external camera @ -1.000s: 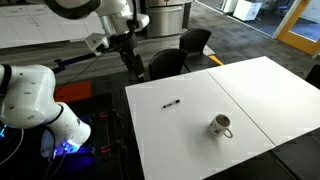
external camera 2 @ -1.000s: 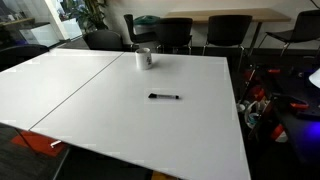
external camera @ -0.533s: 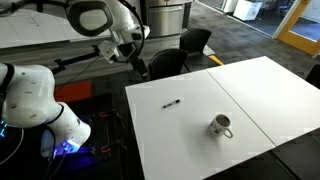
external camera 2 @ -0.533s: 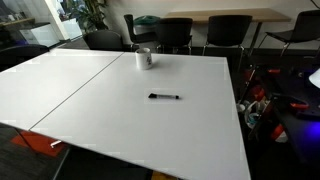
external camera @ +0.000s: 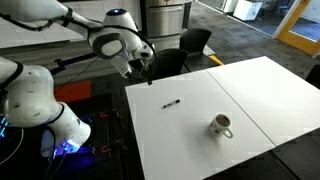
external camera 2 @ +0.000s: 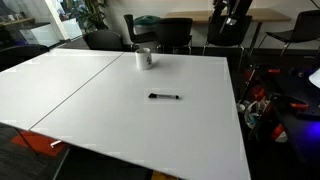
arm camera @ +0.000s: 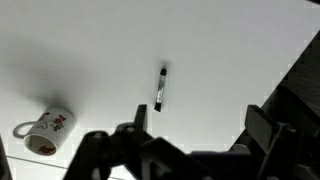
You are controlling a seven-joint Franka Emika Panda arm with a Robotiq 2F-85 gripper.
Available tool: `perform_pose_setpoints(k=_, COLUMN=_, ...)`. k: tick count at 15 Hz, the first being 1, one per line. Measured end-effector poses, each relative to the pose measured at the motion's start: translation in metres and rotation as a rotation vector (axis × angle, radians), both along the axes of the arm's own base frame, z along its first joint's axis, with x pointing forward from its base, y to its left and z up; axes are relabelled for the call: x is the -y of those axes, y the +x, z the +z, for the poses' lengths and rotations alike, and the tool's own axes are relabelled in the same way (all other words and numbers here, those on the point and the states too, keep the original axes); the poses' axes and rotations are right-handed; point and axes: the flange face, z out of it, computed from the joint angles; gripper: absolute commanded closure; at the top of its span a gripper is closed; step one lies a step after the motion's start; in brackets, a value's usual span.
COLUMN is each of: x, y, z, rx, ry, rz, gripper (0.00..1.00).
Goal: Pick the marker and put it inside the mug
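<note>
The marker [external camera: 172, 103] is a thin black stick lying flat on the white table [external camera: 250, 95]. It also shows in an exterior view [external camera 2: 164, 97] and in the wrist view [arm camera: 160, 90]. The mug [external camera: 220, 126] is whitish with a loop handle and stands upright near a table edge; it also shows in an exterior view [external camera 2: 145, 58] and in the wrist view [arm camera: 46, 129]. My gripper [external camera: 146, 73] hangs open and empty above the table's edge, well apart from the marker. In the wrist view its fingers [arm camera: 200, 125] are spread wide.
Black office chairs [external camera: 180, 55] stand along the table's far side, and more chairs [external camera 2: 170, 30] show behind the mug. The robot base [external camera: 35, 105] and cables sit beside the table. A seam [external camera: 235, 95] runs across the tabletop.
The arm has swung down and toward the table, bringing the gripper from higher up to just over the table's edge. The marker and mug have not moved.
</note>
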Motion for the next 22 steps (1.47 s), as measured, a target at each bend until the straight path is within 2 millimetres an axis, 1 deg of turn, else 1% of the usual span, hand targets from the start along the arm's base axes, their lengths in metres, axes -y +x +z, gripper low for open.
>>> perform_pose_setpoints(k=6, x=-0.004, y=0.026, z=-0.072, rx=0.011, ry=0.012, rz=0.021, gripper=0.0)
perform_pose_setpoints(k=8, x=-0.003, y=0.036, z=-0.093, rx=0.013, ry=0.006, rz=0.033, gripper=0.0)
perform_pose_setpoints(k=11, x=0.004, y=0.054, z=-0.119, rx=-0.006, ry=-0.025, rz=0.057, gripper=0.0)
perform_pose_setpoints(k=14, x=0.011, y=0.072, z=-0.139, rx=-0.029, ry=-0.051, rz=0.058, gripper=0.0)
perform_pose_setpoints(k=16, x=0.012, y=0.083, z=-0.151, rx=-0.044, ry=-0.061, rz=0.066, gripper=0.0)
perform_pose_setpoints(k=19, x=0.004, y=0.098, z=-0.167, rx=-0.057, ry=-0.065, rz=0.08, gripper=0.0)
perform_pose_setpoints(k=22, x=-0.006, y=0.112, z=-0.178, rx=-0.059, ry=-0.069, rz=0.096, gripper=0.0)
